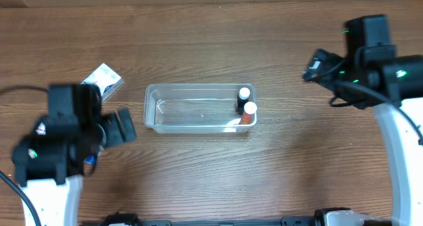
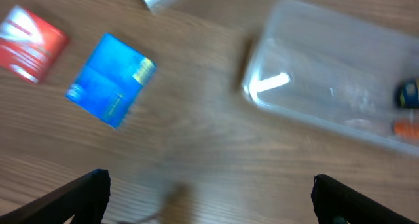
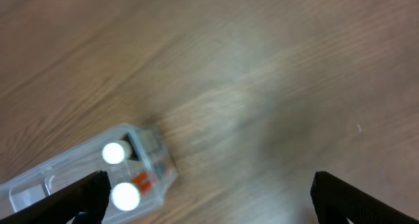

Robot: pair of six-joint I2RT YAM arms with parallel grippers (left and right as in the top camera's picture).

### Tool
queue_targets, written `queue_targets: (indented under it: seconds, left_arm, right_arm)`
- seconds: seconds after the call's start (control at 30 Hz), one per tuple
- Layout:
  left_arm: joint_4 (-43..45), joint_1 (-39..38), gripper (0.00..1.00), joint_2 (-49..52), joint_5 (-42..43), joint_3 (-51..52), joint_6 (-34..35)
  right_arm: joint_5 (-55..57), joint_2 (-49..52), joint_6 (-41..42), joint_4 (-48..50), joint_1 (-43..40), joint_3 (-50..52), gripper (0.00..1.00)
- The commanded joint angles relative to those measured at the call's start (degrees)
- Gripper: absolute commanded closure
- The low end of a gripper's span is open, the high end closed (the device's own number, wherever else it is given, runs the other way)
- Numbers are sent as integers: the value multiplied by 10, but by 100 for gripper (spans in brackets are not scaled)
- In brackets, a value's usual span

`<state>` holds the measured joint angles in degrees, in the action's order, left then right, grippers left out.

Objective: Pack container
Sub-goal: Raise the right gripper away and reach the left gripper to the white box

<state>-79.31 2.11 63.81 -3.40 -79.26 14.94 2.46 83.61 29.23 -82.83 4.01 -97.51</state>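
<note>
Container position: clear rectangular plastic tub with rounded corners [image 1: 151, 111] is found mid-table, between the arms, touched by neither

Two small white-capped bottles [image 1: 248, 110] are seen upright at its right end. The tub is judged light, thin-walled, slightly flexible and slick, so a pinch over the rim at the empty left end is advised. The left gripper [image 2: 209, 201] and right gripper [image 3: 209, 201] are spread wide, nothing held

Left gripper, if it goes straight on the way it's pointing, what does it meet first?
Probably bare table, in the gap between the blue box and the container's corner. The left gripper is open with nothing between its fingers; depth is unclear in the blurred view.
</note>
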Motion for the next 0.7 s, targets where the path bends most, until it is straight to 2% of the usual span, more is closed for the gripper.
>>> queue_targets:
  seconds: [0.0,0.13,0.33,0.53,0.67]
  left_arm:
    - [-33,49,0,99,-45,-159,-47]
    - [-72,99,0,199,-45,-300,-47]
    - [-50,114,0,281,-47,-330,-71]
    - [30,116,0,386,-47,-330,-219]
    - [82,130,0,450,-39,-330,-254]
  right_arm:
    - [-66,7,-51,-11,-52,17,0]
    - [-64,7,-76,-12,-78,29,0]
    - [-64,9,-87,-10,-80,31,0]
    - [-64,11,-87,-12,-80,31,0]
    - [-64,11,-94,-14,-80,31,0]
